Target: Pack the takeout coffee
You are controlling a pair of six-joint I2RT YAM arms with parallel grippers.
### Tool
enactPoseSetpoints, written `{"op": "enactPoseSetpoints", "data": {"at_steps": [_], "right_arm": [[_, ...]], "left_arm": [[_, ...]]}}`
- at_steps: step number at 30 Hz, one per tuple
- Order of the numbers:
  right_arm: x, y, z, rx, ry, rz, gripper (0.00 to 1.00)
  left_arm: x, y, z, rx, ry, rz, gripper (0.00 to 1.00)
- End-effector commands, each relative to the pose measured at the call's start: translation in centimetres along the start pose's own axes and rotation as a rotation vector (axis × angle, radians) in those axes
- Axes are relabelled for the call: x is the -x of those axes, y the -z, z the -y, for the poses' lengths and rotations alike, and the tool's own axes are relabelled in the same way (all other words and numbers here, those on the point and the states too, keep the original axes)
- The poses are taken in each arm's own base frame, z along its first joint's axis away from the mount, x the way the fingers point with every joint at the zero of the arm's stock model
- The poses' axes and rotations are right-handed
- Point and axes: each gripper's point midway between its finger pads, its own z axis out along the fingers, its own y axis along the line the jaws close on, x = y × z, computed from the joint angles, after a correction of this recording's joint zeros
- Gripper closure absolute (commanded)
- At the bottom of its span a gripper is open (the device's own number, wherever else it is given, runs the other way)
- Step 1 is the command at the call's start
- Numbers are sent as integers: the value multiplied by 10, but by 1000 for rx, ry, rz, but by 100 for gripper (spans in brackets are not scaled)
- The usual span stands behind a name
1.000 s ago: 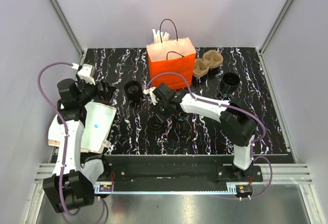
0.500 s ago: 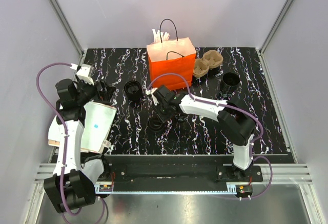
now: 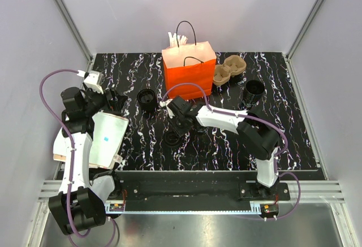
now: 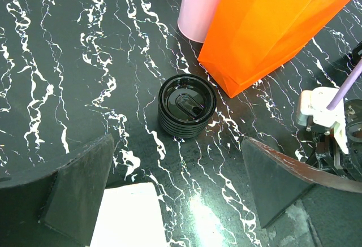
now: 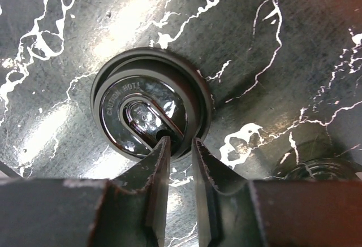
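Since a second ago the right end effector [image 5: 178, 144] has slid a little to the left and drawn its fingers closer together, while the left arm has not stirred. Its fingers now stand only a narrow slit apart, tips down at the near rim of a loose black cup lid. Whether they already pinch that rim I cannot tell. The lid lies flat on the surface [image 3: 226, 145], around the middle and apart from the orange bag [image 3: 189, 69] on its near side, with no cup under it and its sip slot facing up. The left end effector [image 4: 176, 145] hangs spread wide and empty over the left of the surface.

The step in hand looks like taking hold of the lid. A pinch on the lid's rim alone seems risky, since the lid could pop off or the cup could tilt. It would be better to bite the rim squarely and firmly, or reopen and take the rim afresh. The lift should then go straight up, keeping the lid level. The lid needs to go onto the open cup before that is packed in the bag.
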Motion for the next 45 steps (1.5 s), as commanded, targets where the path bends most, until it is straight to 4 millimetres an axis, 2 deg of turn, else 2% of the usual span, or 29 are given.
{"op": "enactPoseSetpoints", "data": {"at_steps": [1,4,12,15,18,27,30,33,40,45], "right_arm": [[6,2,-10,0,22,25,77],[7,2,-14,2,34,21,82],[28,11,-14,-18,82,52,90],[36,16,-13,-20,113,66,85],[38,17,-11,-32,136,72,85],[37,2,-7,-39,202,51,85],[40,4,-2,-64,205,61,81],[38,6,-1,-70,210,60,75],[33,13,-1,-64,208,64,71],[26,9,-1,-63,209,46,70]], "left_arm": [[14,1,2,-20,-33,57,1],[14,1,3,-22,-32,58,1],[16,2,3,-23,-31,66,1],[15,2,3,-25,-29,64,1],[15,2,3,-25,-30,66,1],[15,3,3,-25,-27,70,1],[14,4,3,-24,-26,70,1],[15,4,3,-25,-28,73,1],[15,5,3,-27,-26,75,1],[16,5,2,-26,-25,76,1]]}}
